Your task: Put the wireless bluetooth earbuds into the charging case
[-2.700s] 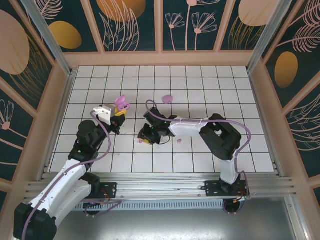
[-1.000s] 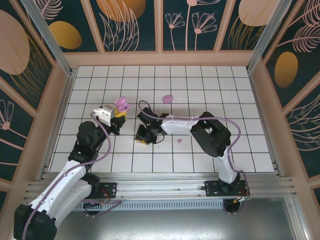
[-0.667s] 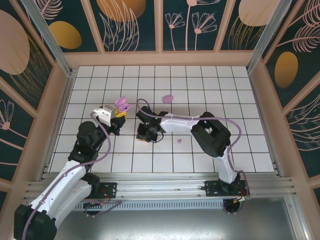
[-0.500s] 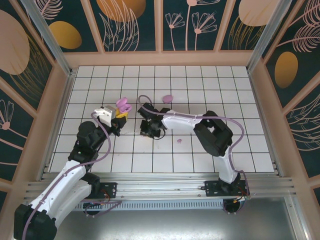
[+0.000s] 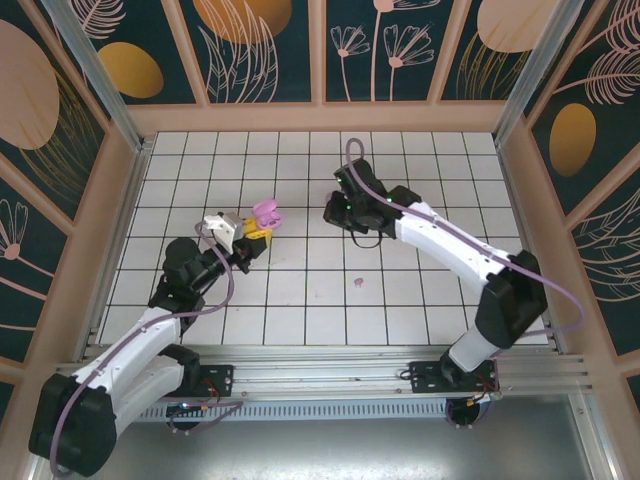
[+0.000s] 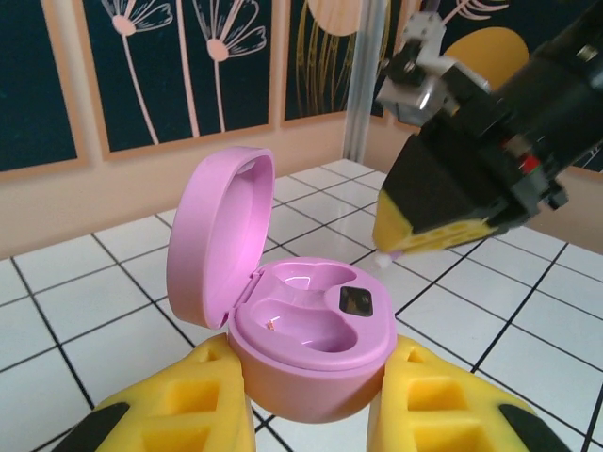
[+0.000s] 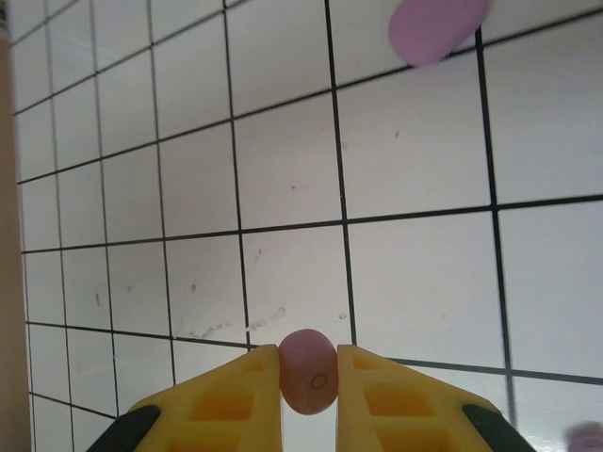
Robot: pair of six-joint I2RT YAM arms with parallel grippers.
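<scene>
Two arms share this job. The left jaws are closed on the case point(image 6: 311, 344), yellow pads point(image 6: 424, 400) pressing its base from either side. They hold it off the desk point(image 5: 400, 310) with the lid point(image 6: 215, 247) swung back and both hollows facing up. Held this way the case cannot slide or tip when something is pushed in, and its mouth is turned toward the other arm. Both hollows look empty; the flat face beside them has a small dark square on it.

The right jaws are closed on one earbud point(image 7: 309, 369), a lilac nub pinched at its sides, so that its end pokes out past the yellow tips, free to enter a hollow. From above, these jaws hang over the desk to the right of the case, apart from it. The left wrist view has them just beyond the case, tips angled down toward it.

A second earbud point(image 5: 358, 283) lies on the desk nearer the arm bases, well apart from both jaws. A larger lilac oval point(image 7: 438, 24) lies on the tiles ahead of the right jaws; I cannot tell whether it is a closed case.

I judge the step in hand to be carrying the nub to the case, with nothing seated yet. The next move needs the nub lined up squarely over a hollow, since so small a pinched piece could twist or pop free
</scene>
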